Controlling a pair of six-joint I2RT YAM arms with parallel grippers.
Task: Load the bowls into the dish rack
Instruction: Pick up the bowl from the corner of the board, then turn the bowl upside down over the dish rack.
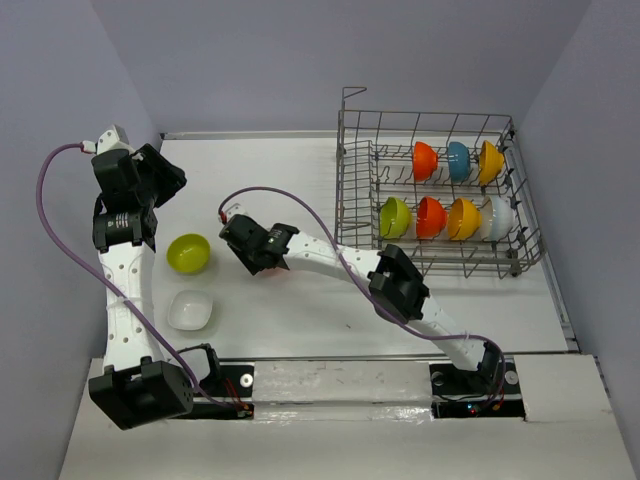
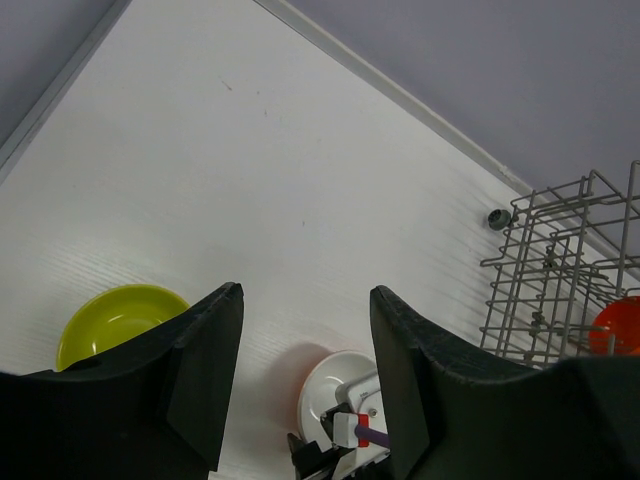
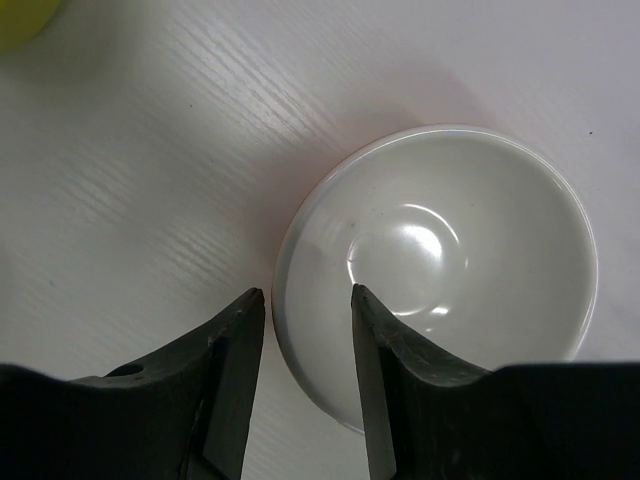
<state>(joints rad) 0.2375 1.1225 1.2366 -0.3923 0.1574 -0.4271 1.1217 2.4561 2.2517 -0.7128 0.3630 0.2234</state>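
Note:
A round bowl (image 3: 450,260), white inside with a reddish glow at its foot, sits on the table. My right gripper (image 3: 307,292) is open astride its near rim, one finger outside and one inside, with gaps on both sides. From above, the right gripper (image 1: 258,262) covers most of that bowl (image 1: 276,274). A lime green bowl (image 1: 188,253) and a squarish white bowl (image 1: 190,310) lie at the left. The dish rack (image 1: 345,190) at the back right holds several bowls on edge. My left gripper (image 2: 305,290) hangs open and empty above the table's back left.
The table's raised back edge (image 2: 400,95) runs just behind the rack's corner (image 2: 560,260). Purple cables loop off both arms. The right arm stretches diagonally across the middle of the table. Grey walls close in the left, back and right.

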